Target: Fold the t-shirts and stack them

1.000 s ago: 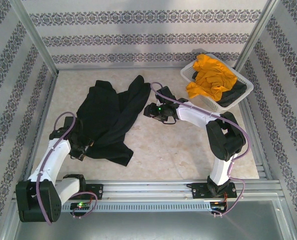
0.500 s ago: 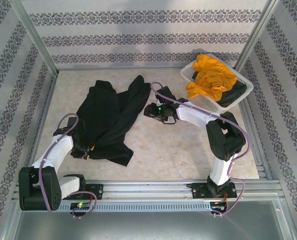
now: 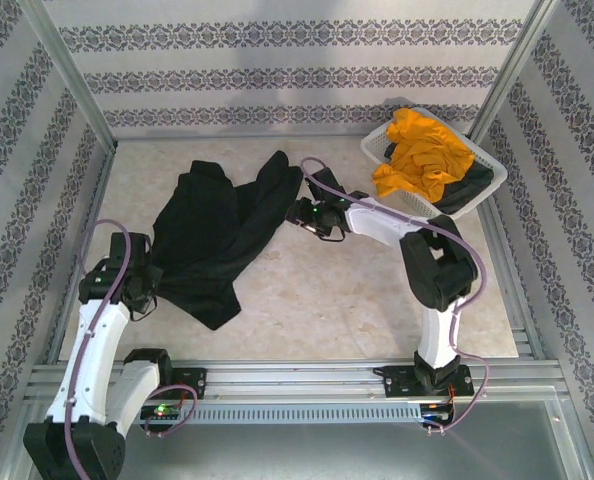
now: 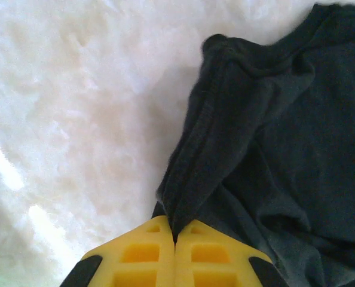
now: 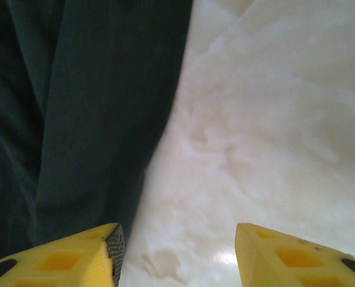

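1. Top external view: a black shirt (image 3: 217,235) lies rumpled and unfolded on the left half of the surface (image 3: 357,290). Its near-left edge is held by the left fingers (image 3: 147,292), and the right fingers (image 3: 297,213) are placed at its far-right edge. An orange shirt (image 3: 422,150) and a dark shirt (image 3: 474,185) are heaped in a white basket (image 3: 369,150) at the far right corner.
2. Left wrist view: the left fingers (image 4: 175,236) are pressed together on a bunched fold of the black shirt (image 4: 273,149), which runs up to them as a ridge from the pale surface (image 4: 76,119).
3. Right wrist view: the right fingers are spread wide with nothing between them. One is set over the straight edge of the black shirt (image 5: 76,119) and the other over bare surface (image 5: 261,119). Whether the cloth is touched cannot be told.
4. Progress: the task is judged to be at its start. No shirt has been folded and no stack has been begun. The black shirt has to be spread flat before it can be folded, and two shirts are left to be taken from the basket.
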